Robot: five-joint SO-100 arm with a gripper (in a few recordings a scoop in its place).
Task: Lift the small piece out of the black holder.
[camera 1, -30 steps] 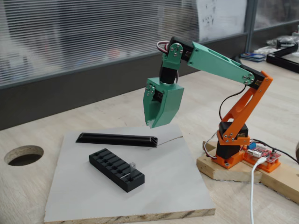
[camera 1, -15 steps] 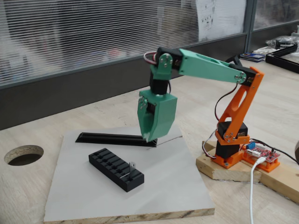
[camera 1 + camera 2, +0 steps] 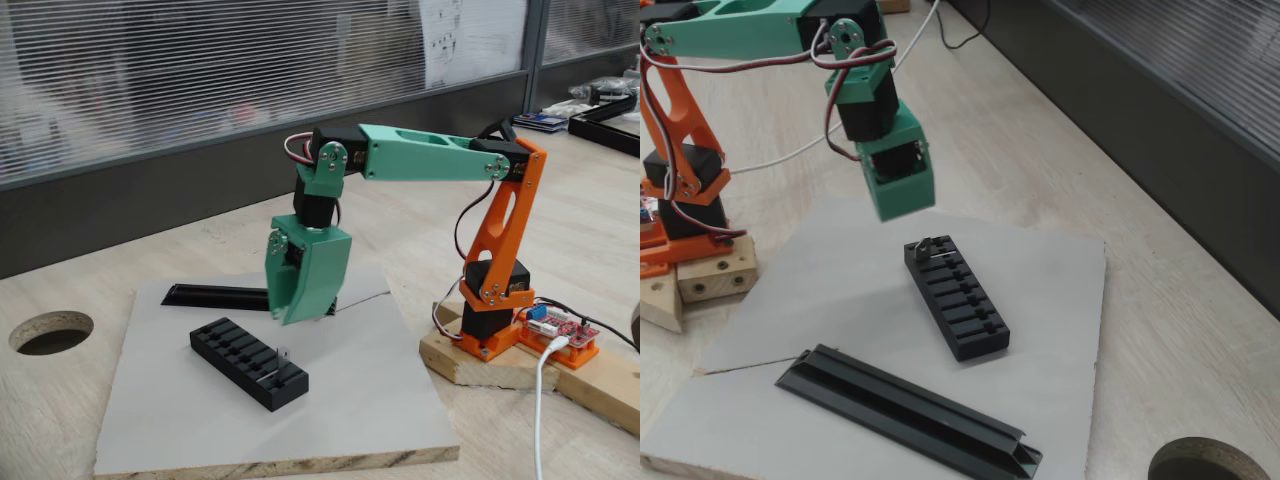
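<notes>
Broadly, a pale wooden bench [image 3: 120, 270] carries a grey rectangular board [image 3: 380, 400]; mid-frame on it lies the matte black slotted holder [image 3: 956, 298]. Above hang the green jaws [image 3: 283, 318], empty, all but shut. The tiny grey metal tab [image 3: 283, 353] stands upright at the holder's end: light, stiff, slippery; pinch its flat faces.

the black holder [image 3: 249, 363] lies flat, a matte slotted block just below the gripper [image 3: 285, 318], not touching it. the small piece [image 3: 283, 354], a thin grey tab, stands upright in an end slot [image 3: 928, 247].
</notes>
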